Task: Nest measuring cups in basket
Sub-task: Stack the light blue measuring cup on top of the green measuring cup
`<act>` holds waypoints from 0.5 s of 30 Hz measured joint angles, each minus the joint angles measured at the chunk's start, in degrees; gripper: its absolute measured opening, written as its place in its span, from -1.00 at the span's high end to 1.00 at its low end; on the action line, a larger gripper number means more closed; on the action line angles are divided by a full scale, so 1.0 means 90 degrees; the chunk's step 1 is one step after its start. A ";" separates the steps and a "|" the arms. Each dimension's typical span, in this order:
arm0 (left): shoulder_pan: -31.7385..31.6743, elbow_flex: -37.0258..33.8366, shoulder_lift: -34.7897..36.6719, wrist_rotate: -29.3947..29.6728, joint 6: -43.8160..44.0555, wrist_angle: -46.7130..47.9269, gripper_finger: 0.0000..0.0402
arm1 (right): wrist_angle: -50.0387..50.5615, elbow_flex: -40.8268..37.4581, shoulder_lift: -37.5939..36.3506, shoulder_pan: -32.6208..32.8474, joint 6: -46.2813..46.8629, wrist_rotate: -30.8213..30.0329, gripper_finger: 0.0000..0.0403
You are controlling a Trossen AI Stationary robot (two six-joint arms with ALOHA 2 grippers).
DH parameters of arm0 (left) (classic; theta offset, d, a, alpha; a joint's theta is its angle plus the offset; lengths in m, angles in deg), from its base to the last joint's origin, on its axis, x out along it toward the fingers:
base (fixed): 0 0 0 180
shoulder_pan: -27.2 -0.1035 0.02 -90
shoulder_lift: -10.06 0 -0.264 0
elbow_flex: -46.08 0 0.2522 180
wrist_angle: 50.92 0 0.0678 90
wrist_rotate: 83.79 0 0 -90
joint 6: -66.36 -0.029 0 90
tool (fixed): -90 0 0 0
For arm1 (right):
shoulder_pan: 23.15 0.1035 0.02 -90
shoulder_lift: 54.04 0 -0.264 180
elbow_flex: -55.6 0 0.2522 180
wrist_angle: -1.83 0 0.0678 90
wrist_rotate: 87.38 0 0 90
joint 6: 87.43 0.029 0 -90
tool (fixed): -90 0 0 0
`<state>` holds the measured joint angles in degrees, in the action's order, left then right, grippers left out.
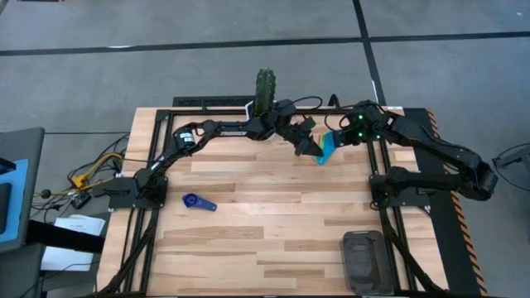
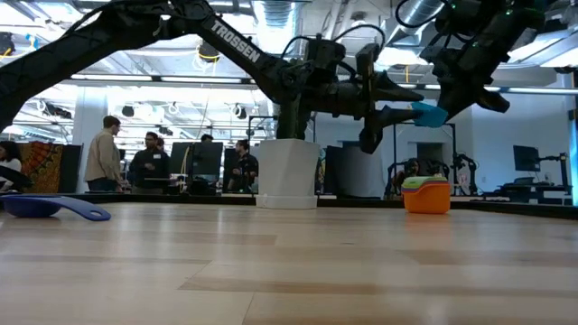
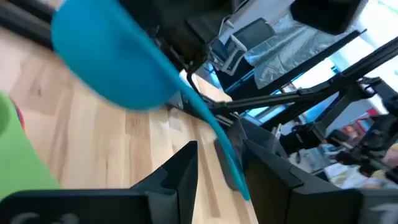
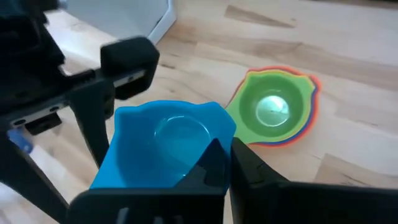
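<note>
Blue cup point(image 4: 163, 151) held aloft, rim pinched in right gripper point(image 4: 222, 163); left gripper point(image 3: 217, 163) fingers w/ handle between, grip unclear.

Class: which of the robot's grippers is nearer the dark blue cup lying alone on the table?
Left. The left gripper hovers up-table and right of the dark blue cup; the right gripper, holding the light blue cup, is farther right.

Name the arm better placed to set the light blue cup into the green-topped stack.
Right. The right gripper is shut on the light blue cup, and the nested stack sits on the table just beyond it. The left gripper is open around the cup's handle.
</note>
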<state>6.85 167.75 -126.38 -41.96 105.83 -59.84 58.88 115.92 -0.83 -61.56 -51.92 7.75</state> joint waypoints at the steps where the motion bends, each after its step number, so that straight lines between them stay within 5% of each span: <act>1: 0.0021 0.0000 0.0032 0.0075 -0.0175 0.0059 0.45 | 0.0003 0.0000 -0.0002 0.0000 -0.0004 0.0070 0.94; 8: 0.0138 0.0000 0.0522 0.0624 -0.1558 0.1522 0.45 | 0.0152 0.0000 -0.0213 0.0000 -0.0188 0.0405 0.95; 15: 0.0275 0.0000 0.1331 0.2429 -0.3791 0.3834 0.45 | 0.0428 0.0000 -0.0563 -0.0060 -0.0184 0.0287 0.94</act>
<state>9.32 167.75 -114.40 -20.10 71.71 -25.33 62.73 115.92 -5.90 -62.11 -53.58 10.33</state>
